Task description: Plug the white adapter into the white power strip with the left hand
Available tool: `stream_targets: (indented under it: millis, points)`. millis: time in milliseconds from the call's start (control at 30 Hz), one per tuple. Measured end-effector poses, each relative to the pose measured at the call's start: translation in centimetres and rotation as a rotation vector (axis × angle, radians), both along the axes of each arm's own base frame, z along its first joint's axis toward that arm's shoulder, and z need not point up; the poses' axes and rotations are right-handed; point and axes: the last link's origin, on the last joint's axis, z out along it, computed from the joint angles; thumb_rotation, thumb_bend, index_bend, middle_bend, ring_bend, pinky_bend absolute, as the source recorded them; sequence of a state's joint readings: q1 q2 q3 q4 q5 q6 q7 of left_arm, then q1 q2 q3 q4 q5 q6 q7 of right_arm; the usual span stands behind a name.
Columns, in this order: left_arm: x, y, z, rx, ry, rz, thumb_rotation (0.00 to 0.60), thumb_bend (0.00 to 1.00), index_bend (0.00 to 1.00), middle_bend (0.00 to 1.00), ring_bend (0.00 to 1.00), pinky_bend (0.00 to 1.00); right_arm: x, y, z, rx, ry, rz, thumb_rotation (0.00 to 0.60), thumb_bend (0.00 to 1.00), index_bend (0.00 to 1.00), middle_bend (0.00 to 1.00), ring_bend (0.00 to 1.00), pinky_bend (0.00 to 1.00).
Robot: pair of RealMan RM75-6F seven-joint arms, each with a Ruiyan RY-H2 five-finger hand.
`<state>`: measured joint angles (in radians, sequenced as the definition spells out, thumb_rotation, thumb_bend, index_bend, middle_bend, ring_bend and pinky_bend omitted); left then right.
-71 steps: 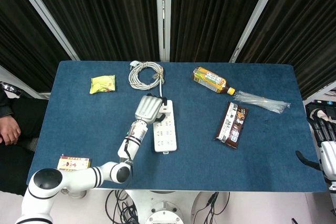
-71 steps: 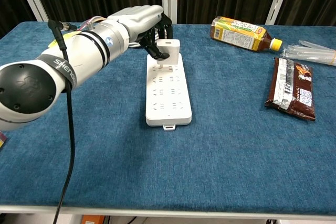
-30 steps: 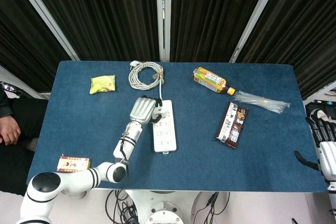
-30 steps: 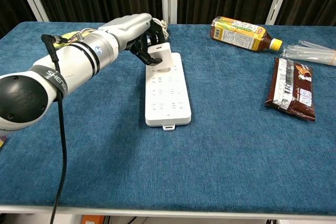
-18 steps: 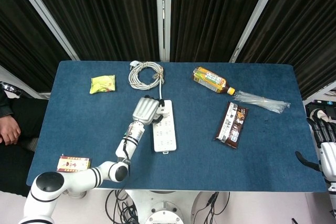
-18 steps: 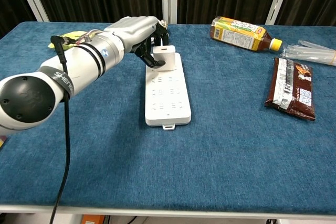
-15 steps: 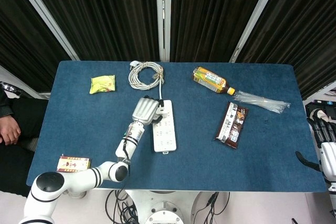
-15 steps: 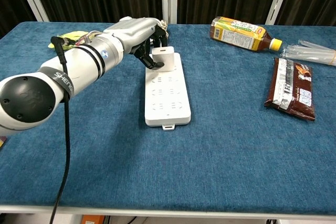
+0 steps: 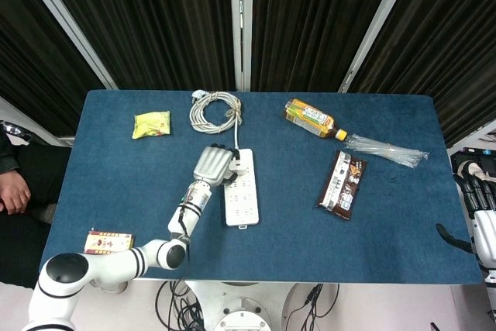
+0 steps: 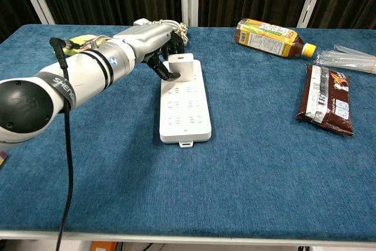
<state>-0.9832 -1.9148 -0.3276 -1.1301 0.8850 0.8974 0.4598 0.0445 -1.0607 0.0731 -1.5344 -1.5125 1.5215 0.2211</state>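
Far left on the blue table [image 9: 116,191]: a yellow packet [image 9: 151,123] and, at the near edge, a small box [image 9: 108,240], both well apart from the work. Near the middle, the left hand [image 10: 154,44], with dark fingers [image 10: 166,69] curled around the left side of the adapter [image 10: 180,66] and touching it; looks like a pinch between thumb and fingers, not a wide grasp, though the contact on the hidden side cannot be seen. Adapter standing upright on the far end of the strip [image 10: 183,103], apparently seated or almost seated in a socket there; how deep the pins go cannot be told. Probably a light, stiff plastic block with smooth, rather slippery faces, so best taken on two opposite flat sides, low on the body, and pressed straight down without tilt. Strip also light and rigid, lying flat and free on the cloth, slightly turned in the head view; likely to slide or rotate under a sideways push. Just beyond the strip, a coiled cable [image 9: 216,109]. Further right, a bottle [image 9: 313,118] lying on its side, a clear wrapper [image 9: 385,149] and a brown snack bar [image 9: 342,183]. At the far right border, off the table, the right hand [image 9: 480,205], holding nothing, fingers seemingly loose and apart.
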Motion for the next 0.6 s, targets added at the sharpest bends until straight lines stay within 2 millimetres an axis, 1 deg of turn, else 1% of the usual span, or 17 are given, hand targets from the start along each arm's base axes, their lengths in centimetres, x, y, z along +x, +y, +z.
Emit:
stream_targets:
  millis: [167, 333, 433, 533, 600]
  points:
    - [0.5, -0.3, 0.4, 0.002, -0.001, -0.018, 0.600, 0.43, 0.16, 0.20, 0.14, 0.26, -0.1, 0.2, 0.1, -0.004, -0.004, 0.001, 0.600, 0.14, 0.00, 0.03, 0.00, 0.00]
    - [0.9, -0.6, 1.2, 0.013, -0.019, -0.040, 0.600, 0.42, 0.14, 0.19, 0.11, 0.23, -0.2, 0.3, 0.3, -0.011, -0.009, 0.007, 0.600, 0.14, 0.00, 0.03, 0.00, 0.00]
    - [1.1, -0.8, 2.7, 0.038, -0.046, -0.064, 0.600, 0.40, 0.14, 0.19, 0.11, 0.21, -0.2, 0.3, 0.5, -0.012, -0.008, 0.010, 0.600, 0.14, 0.00, 0.03, 0.00, 0.00]
    - [0.7, -1.0, 5.5, 0.089, -0.075, -0.085, 0.600, 0.36, 0.14, 0.19, 0.11, 0.17, -0.2, 0.0, 0.7, -0.002, -0.004, 0.017, 0.600, 0.14, 0.00, 0.03, 0.00, 0.00]
    - [-0.3, -0.9, 8.3, 0.147, -0.081, -0.087, 0.600, 0.32, 0.14, 0.19, 0.11, 0.15, -0.2, -0.2, 0.7, 0.009, -0.005, 0.022, 0.600, 0.14, 0.00, 0.03, 0.00, 0.00]
